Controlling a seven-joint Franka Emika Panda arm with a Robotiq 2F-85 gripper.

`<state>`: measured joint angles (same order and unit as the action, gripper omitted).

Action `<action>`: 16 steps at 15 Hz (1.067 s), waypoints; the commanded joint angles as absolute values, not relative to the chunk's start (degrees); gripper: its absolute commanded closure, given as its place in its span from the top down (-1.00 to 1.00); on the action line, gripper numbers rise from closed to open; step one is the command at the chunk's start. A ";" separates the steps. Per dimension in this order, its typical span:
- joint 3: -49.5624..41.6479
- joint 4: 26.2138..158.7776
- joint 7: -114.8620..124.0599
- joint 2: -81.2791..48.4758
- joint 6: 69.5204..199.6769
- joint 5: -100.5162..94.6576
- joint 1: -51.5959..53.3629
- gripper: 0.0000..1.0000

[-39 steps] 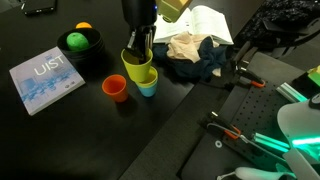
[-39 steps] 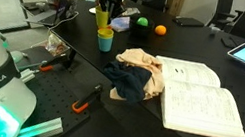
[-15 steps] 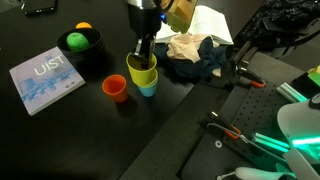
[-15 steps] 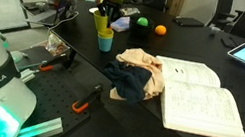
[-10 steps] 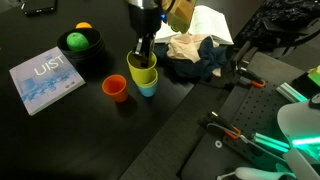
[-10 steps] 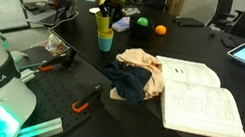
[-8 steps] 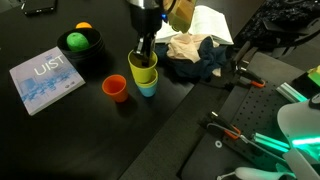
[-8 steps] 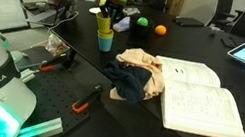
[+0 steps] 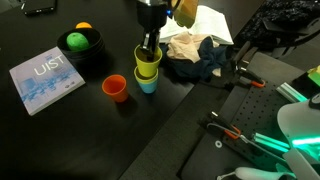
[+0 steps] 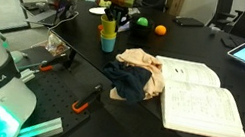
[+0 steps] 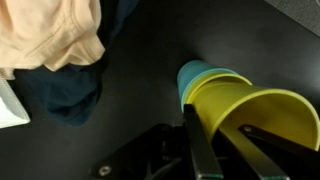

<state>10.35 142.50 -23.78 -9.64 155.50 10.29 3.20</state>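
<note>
My gripper [image 9: 150, 47] is shut on the rim of a yellow cup [image 9: 147, 60], one finger inside it and one outside. The yellow cup hangs upright directly over a light blue cup [image 9: 148, 84] that stands on the black table; whether its base sits inside the blue one I cannot tell. In the wrist view the yellow cup [image 11: 250, 112] fills the lower right, with the gripper [image 11: 232, 140] on its wall and the blue cup [image 11: 197, 74] just behind it. The other exterior view shows the gripper [image 10: 112, 18], the yellow cup [image 10: 109, 28] and the blue cup [image 10: 108, 44] stacked the same way.
An orange cup [image 9: 115, 88] stands beside the blue one. A black bowl [image 9: 78, 42] with a green ball and a blue book [image 9: 45, 78] lie further off. Crumpled beige and dark cloths [image 9: 195, 55] and an open book [image 10: 204, 98] lie on the other side.
The gripper has lowered the yellow cup and shifted it slightly sideways, still above the blue cup. Its grip stays shut.
</note>
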 commanded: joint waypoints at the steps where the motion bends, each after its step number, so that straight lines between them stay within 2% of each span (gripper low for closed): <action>1: 10.60 143.27 -24.52 -9.05 156.82 9.54 2.75 -0.97; 16: 12.55 145.07 -24.31 -9.18 157.62 9.88 3.98 -0.97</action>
